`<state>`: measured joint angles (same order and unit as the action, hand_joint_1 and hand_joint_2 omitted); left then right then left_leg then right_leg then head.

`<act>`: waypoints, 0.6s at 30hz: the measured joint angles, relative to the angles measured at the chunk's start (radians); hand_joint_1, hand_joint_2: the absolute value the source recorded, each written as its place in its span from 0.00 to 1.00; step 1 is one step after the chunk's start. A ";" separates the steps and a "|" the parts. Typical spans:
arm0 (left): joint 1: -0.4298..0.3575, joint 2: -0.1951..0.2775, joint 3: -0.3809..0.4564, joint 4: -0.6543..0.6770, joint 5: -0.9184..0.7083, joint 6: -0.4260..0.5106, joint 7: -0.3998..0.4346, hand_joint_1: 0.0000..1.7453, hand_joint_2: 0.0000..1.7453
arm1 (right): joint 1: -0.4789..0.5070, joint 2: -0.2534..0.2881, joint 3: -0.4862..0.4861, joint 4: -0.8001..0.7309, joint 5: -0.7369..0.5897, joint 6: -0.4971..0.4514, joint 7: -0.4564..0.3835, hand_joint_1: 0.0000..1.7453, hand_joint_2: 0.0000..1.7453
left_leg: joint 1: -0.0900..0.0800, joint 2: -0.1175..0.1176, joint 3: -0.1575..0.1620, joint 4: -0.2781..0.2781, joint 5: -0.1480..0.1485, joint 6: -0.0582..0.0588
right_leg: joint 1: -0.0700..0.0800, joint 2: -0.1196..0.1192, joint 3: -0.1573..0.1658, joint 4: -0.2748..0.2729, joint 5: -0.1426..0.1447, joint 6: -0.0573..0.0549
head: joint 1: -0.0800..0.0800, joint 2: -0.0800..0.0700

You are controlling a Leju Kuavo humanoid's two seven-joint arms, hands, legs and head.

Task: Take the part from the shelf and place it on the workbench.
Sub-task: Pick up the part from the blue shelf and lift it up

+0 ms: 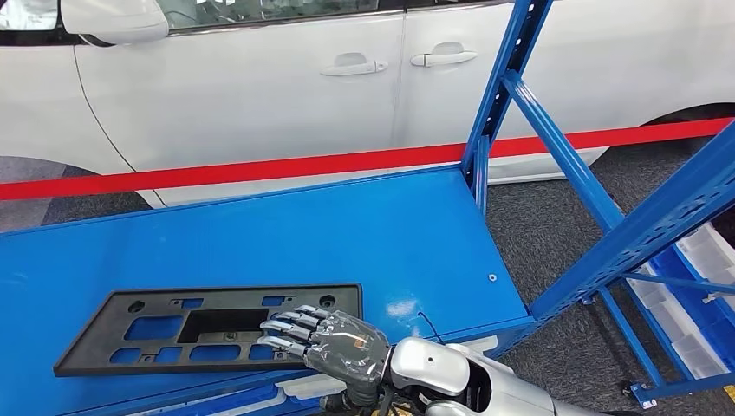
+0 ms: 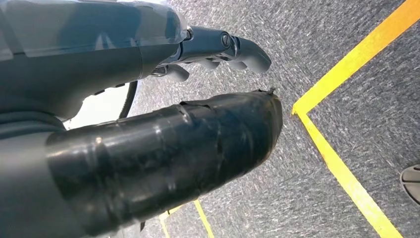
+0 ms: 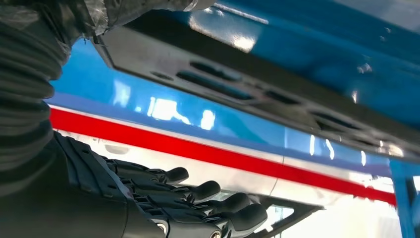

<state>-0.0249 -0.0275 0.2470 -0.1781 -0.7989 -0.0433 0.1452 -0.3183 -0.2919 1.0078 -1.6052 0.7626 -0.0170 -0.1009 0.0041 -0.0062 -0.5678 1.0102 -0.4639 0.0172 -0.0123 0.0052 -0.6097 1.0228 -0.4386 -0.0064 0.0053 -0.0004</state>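
A: Part? Where on the shelf?

B: Flat black plate with cut-outs, lying along the shelf's near edge, toward its left end. Long side runs with the edge. The near right end looks just at the lip.

A: Right hand?

B: Over the part's right end, palm down. Fingers stretched out, slightly spread, pointing left over the plate. Cannot tell whether they touch it. The right wrist view shows the fingers straight and side by side, nothing between them, the part across from them.

A: Left hand?

B: Hanging over grey carpet with yellow tape lines. Fingers gently curled, apart from the thumb, holding nothing.

A: Containers?

B: White bins on a lower blue level at far right. Their contents cannot be made out.

A: Edges, room?

B: Shelf's back and right portions are bare blue sheet. A blue upright rises at the back right corner, with a slanted brace running from it toward the right. A second heavy blue beam crosses beyond the shelf's right edge. Behind the shelf: red barrier tape, then a white car.
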 joint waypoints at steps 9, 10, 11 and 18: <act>-0.003 0.000 0.006 0.000 -0.022 0.000 -0.006 0.00 0.00 | -0.073 0.070 0.010 0.227 0.032 -0.023 -0.009 0.00 1.00 | 0.000 0.000 0.001 0.000 0.000 0.000 | 0.000 0.000 0.000 0.001 0.000 0.000 | 0.000 0.000; -0.003 0.000 0.007 0.000 -0.025 0.000 -0.006 0.00 0.00 | -0.079 0.081 0.010 0.254 0.039 -0.029 -0.005 0.00 1.00 | 0.000 0.000 0.001 0.000 0.000 0.000 | 0.000 0.000 0.000 0.001 0.000 0.000 | 0.000 0.000; -0.003 0.000 0.008 0.000 -0.026 0.000 -0.006 0.00 0.00 | -0.084 0.091 0.009 0.279 0.044 -0.035 -0.002 0.00 1.00 | 0.000 0.000 0.001 0.000 0.000 0.000 | 0.000 0.000 0.000 0.001 0.000 0.000 | 0.000 0.000; -0.003 0.000 0.011 0.000 -0.029 -0.001 -0.009 0.00 0.00 | -0.115 0.147 -0.005 0.397 0.052 -0.054 0.002 0.00 1.00 | 0.000 0.000 0.001 0.000 0.000 0.000 | 0.000 0.000 0.000 0.001 0.000 0.000 | 0.000 0.000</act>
<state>-0.0274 -0.0275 0.2579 -0.1781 -0.8274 -0.0439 0.1365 -0.4334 -0.1450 1.0027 -1.2081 0.8146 -0.0709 -0.0988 0.0041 -0.0062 -0.5671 1.0103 -0.4635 0.0172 -0.0123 0.0053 -0.6093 1.0239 -0.4385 -0.0064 0.0053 -0.0004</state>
